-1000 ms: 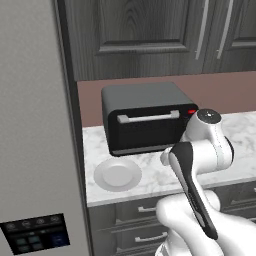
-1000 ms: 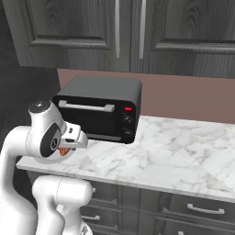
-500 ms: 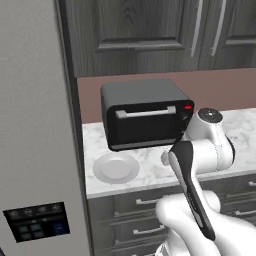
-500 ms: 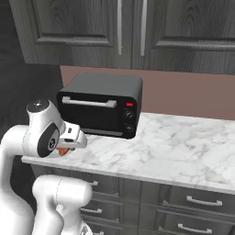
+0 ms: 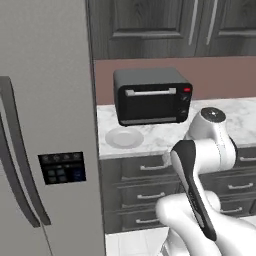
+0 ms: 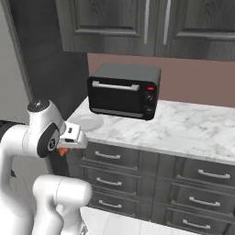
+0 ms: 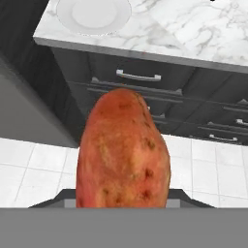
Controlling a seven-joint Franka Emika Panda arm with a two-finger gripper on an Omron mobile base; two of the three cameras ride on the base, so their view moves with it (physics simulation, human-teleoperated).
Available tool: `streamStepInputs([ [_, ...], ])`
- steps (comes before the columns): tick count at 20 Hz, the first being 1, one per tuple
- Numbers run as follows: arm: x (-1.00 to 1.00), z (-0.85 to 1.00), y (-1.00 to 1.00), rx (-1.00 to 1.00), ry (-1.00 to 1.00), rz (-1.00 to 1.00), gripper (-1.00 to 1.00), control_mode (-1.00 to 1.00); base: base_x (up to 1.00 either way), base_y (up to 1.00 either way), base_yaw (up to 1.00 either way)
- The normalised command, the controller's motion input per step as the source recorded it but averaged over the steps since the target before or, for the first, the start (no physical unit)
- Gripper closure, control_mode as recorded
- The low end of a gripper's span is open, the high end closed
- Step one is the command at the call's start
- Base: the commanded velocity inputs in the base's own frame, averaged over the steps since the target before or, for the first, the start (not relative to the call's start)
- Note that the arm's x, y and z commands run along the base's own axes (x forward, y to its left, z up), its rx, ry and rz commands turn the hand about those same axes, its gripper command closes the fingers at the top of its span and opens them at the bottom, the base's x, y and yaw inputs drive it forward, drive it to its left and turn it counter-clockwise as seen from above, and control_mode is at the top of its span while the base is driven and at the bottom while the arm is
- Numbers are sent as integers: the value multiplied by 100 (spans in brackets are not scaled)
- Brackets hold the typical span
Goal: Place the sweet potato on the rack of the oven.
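Currently the jaws are clamped on the sweet potato [image 7: 123, 150], off the marble counter [image 6: 193, 128], below its edge.

toaster oven [image 5: 152, 96]: on counter [image 6: 193, 128], against back wall
plate [image 5: 125, 138]: on counter, just before toaster oven's left end
fridge [image 5: 45, 125]: left of counter
drawers [image 6: 137, 170]: below counter

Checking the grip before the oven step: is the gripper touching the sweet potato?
Touching. In the hand view the sweet potato rises straight from the shut gripper, carried clear above the floor.
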Motion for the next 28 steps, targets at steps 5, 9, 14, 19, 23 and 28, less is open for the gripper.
streamStepInputs([
  [5,0,0,0,0,0,0,100,100,-34,92,18],
  [9,0,0,0,0,0,0,100,100,0,100,22],
  [14,0,0,0,0,0,0,100,100,-1,98,37],
  [19,0,0,0,0,0,0,100,100,-7,98,6],
  [23,0,0,0,0,0,0,100,100,1,79,-31],
  [28,0,0,0,0,0,0,100,100,6,83,-33],
])
